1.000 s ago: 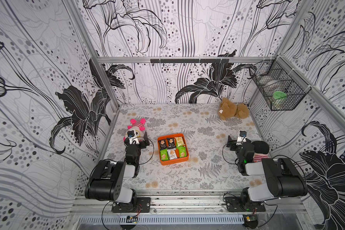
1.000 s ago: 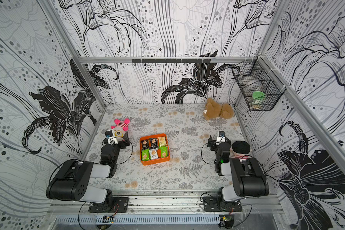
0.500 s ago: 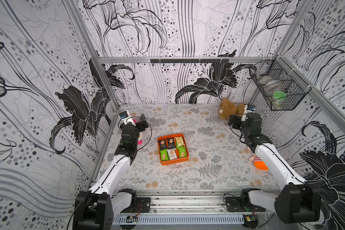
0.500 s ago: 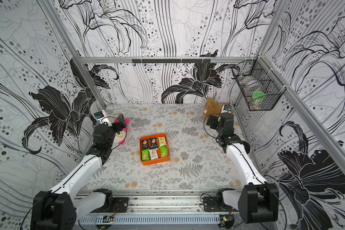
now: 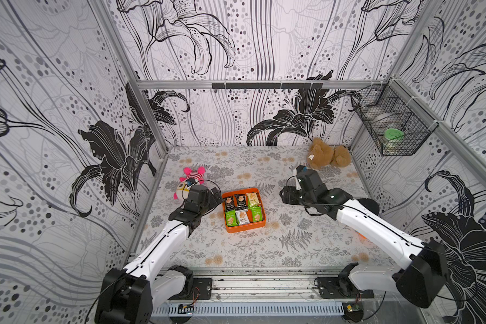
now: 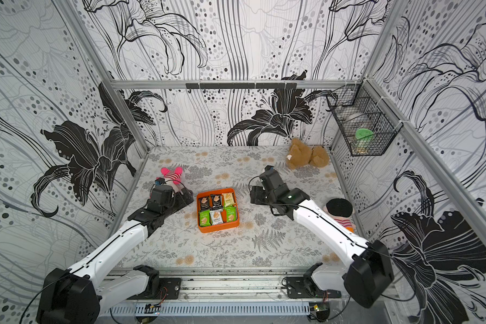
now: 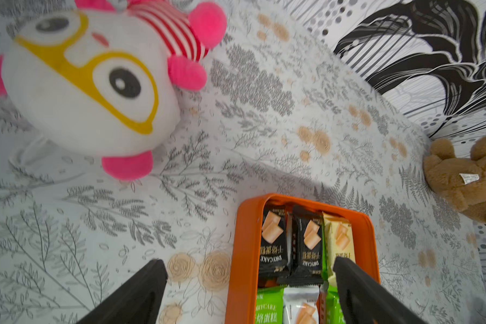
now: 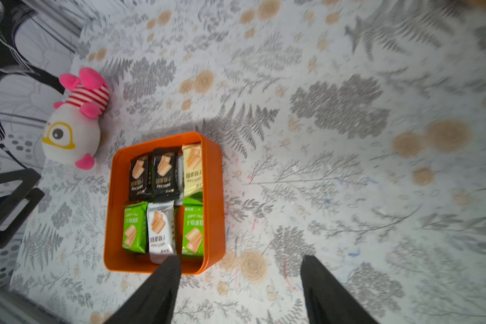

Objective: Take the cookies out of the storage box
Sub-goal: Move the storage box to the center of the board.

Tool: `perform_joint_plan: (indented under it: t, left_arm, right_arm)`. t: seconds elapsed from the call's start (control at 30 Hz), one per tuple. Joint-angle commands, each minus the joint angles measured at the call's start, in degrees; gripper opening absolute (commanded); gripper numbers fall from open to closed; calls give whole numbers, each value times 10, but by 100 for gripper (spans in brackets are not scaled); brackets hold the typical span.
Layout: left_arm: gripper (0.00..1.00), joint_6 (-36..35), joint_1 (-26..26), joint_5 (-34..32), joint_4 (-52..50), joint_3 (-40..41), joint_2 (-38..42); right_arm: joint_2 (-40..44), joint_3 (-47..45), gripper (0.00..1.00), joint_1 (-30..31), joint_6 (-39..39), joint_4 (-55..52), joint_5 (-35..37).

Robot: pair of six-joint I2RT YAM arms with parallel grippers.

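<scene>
Six cookies [image 5: 242, 215] show in the orange storage box [image 5: 244, 228], in two rows of three: black, black and pale yellow at the back, green, white and green in front. Whether more lie beneath them cannot be told. The box sits on the table [image 5: 236, 252], just toward 9 o'clock of its centre. In the left wrist view the frame edge cuts off the front row.

In both top views each gripper's fingers are mostly hidden behind its own wrist. The left gripper [image 7: 247, 261] stands over the box's 9 o'clock wall with its jaws spread wide, one finger above the cloth and one above the packets, gripping nothing. The right gripper [image 8: 239, 257] hangs near the box's 3 o'clock side, clear of it, jaws parted and empty. That wrist view blurs away from the box.

A black-haired doll [image 6: 339, 209] at 4 o'clock is half hidden by the right arm. A wire basket [image 5: 393, 131] on the wall at 2 o'clock holds a green lid [image 5: 394, 134]; the rest of its contents are hard to make out.

The table's pale cloth is printed with grey ferns and tan flowers. A pink and white plush toy [image 5: 194, 174] lies at 10 o'clock and a brown teddy bear [image 5: 324, 155] at 1 o'clock. The walls [image 5: 236, 42] carry large black lilies and dots on white. A metal rail [image 5: 264, 283] runs along the 6 o'clock edge.
</scene>
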State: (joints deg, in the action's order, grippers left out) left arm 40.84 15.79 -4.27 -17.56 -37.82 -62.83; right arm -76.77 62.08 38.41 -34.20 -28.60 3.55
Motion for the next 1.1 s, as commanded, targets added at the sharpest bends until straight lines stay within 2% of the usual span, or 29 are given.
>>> perform_joint_plan:
  t: [0.0,0.1,0.2,0.43,0.67,0.87,1.0,1.07]
  left_arm:
    - [97,48,5,22,-17,18,14]
    - [97,49,5,21,-25,29,17]
    - [97,51,5,29,-24,43,17]
    - [97,59,5,32,0,71,18]
    - [97,51,5,24,-7,63,17]
    - [97,44,5,15,-12,59,17]
    - [97,40,5,13,-15,54,16]
    - [97,39,5,11,-17,52,15]
  right_arm:
    - [-81,41,67,56,-16,-34,20]
    - [-145,92,62,82,-9,-50,45]
    - [-206,139,57,85,-5,-53,36]
    - [-313,238,45,87,20,-91,66]
    - [-363,274,39,87,30,-105,85]
    - [-395,301,27,86,44,-117,90]
    - [-404,304,26,86,47,-123,97]
    - [-406,302,21,86,48,-122,98]
